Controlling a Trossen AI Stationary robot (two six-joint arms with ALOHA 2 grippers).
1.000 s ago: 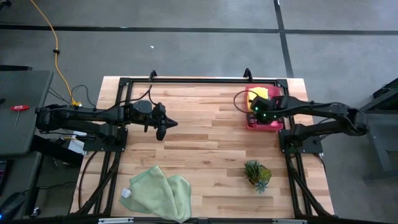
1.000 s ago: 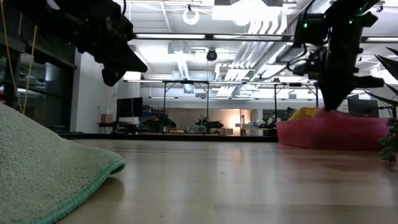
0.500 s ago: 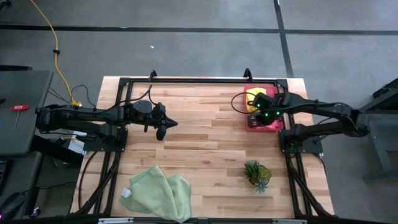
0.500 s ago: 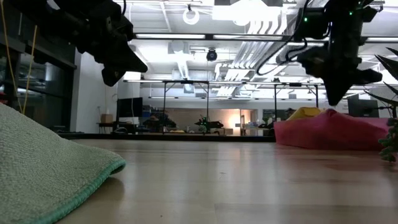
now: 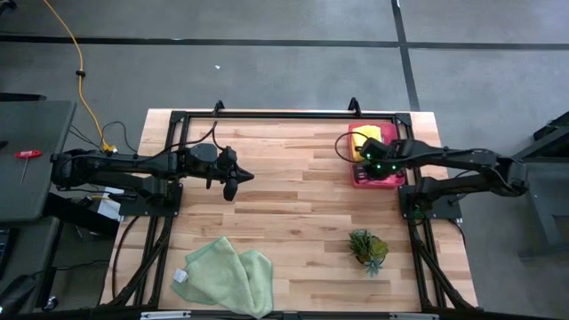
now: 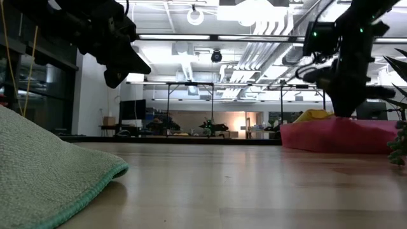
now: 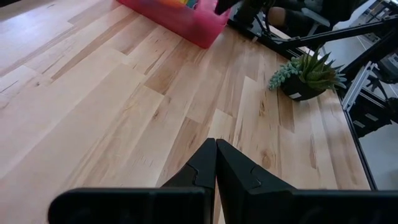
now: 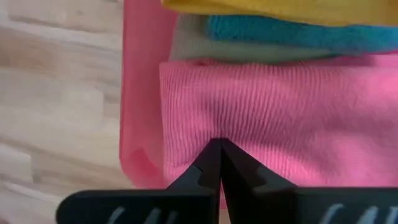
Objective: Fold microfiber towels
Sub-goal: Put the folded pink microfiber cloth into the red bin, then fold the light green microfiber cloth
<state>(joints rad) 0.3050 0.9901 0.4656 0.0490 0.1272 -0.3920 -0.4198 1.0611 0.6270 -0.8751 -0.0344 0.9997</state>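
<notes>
A pink tray (image 5: pixel 357 178) at the table's far right holds a stack of microfiber towels: yellow (image 8: pixel 280 9), teal (image 8: pixel 292 34), pale green (image 8: pixel 193 50) and hot pink (image 8: pixel 298 118). My right gripper (image 8: pixel 217 144) points down over the pink towel, shut. Another pale green towel (image 5: pixel 227 276) lies rumpled on the table at the near left. My left gripper (image 5: pixel 231 187) hangs shut above the bare table at mid left, holding nothing. My right gripper comes from above, pointing steeply down. Its shut fingertips (image 8: pixel 211 155) stand at the pink towel's top face (image 8: pixel 249 130), close to the towel's edge by the tray's wall (image 8: pixel 140 124). Whether they touch the cloth, I cannot tell.
A small spiky plant in a pot (image 5: pixel 368 248) stands at the near right. A black frame (image 5: pixel 267 114) runs along the far edge and both sides of the table. Bare wood lies across the table's middle (image 5: pixel 293 196).
My right gripper rose a little over the tray and has come back down toward the pink towel, staying shut. The pink heap in the tray humped up half a second ago and lies flatter now.
</notes>
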